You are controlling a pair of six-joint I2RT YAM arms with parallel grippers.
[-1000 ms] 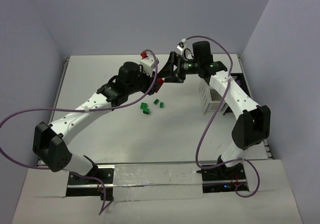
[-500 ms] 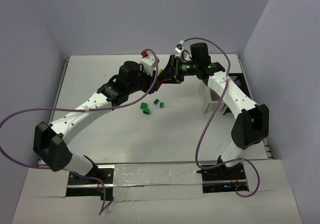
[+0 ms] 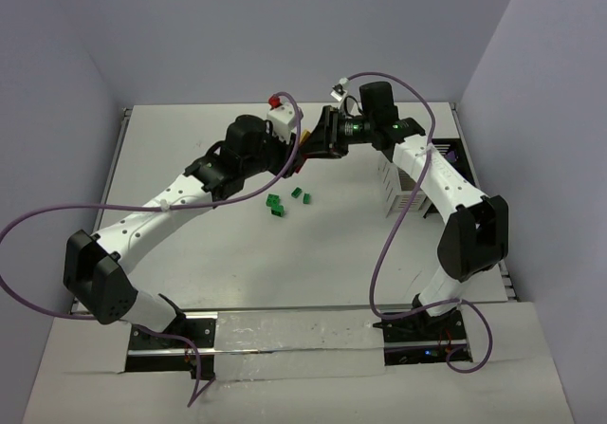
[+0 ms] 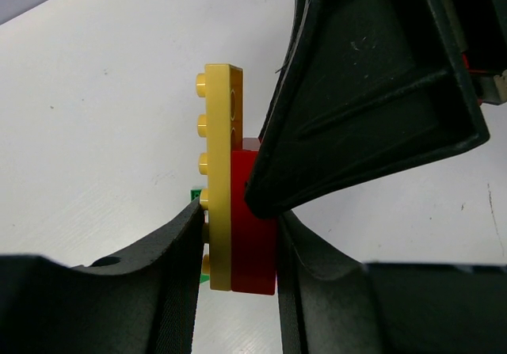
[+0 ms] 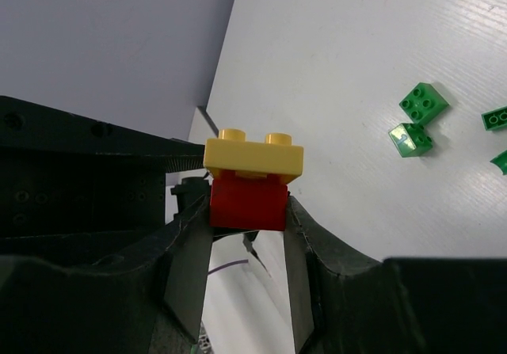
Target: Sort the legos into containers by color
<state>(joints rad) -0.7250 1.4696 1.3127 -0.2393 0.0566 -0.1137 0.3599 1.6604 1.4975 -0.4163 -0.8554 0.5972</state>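
Observation:
A yellow plate (image 4: 218,172) is stuck to a red brick (image 4: 253,219). My left gripper (image 4: 238,271) is shut across the pair, one finger on the yellow studs and one on the red side. My right gripper (image 5: 247,239) is shut on the red brick (image 5: 247,201), with the yellow plate (image 5: 253,156) sticking out past its fingertips. In the top view both grippers meet above the table's far middle: the left (image 3: 296,155) and the right (image 3: 319,139). Green bricks (image 3: 297,193) (image 3: 276,206) lie below them. The white slatted box (image 3: 396,185) stands at the right.
The black tray (image 3: 451,155) lies behind the white box near the right wall. More green bricks show in the right wrist view (image 5: 424,102) (image 5: 410,140). Purple cables loop off both arms. Walls close the table at the back and sides.
The right gripper has closed on the red brick. The red brick seen under the left gripper is now partly covered and a yellow edge shows between the grippers.

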